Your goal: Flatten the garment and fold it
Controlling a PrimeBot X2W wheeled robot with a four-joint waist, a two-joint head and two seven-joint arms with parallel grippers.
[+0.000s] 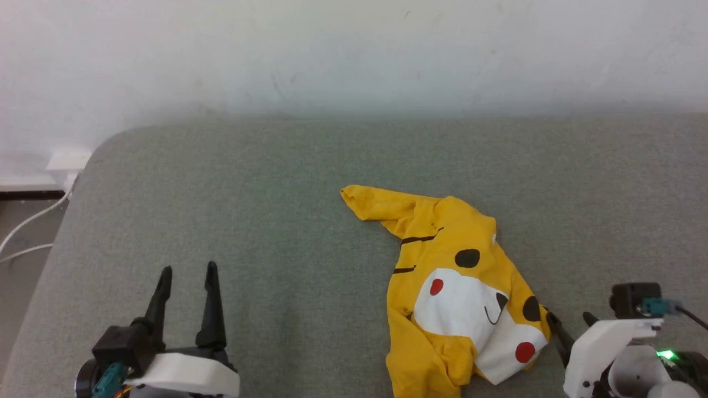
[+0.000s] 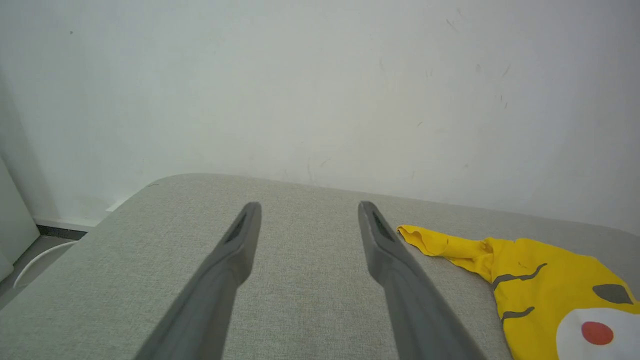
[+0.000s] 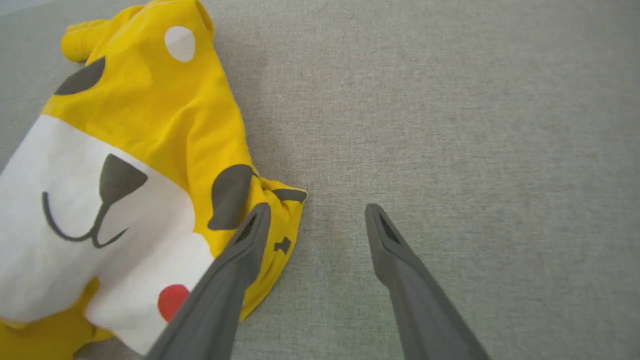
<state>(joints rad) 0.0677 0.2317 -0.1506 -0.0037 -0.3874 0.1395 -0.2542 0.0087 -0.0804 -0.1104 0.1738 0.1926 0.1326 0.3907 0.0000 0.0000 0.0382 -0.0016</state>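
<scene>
My right claw point(image 3: 317, 210), spread wide, at the garment point(image 3: 150, 125) edge.
The garment lies to its left, long axis running away from me; my left claw point(image 1: 188, 269), also wide, is well apart.

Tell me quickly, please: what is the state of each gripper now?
Left gripper: open, holding nothing, above the grey surface.
Right gripper: open, holding nothing, at the edge of the shirt.

Setting was a bare, lab-like room: grey fabric-covered table point(image 1: 221, 166) against scuffed white wall point(image 1: 354, 55), white cables point(image 1: 30, 220) on the floor point(image 1: 22, 282).
</scene>
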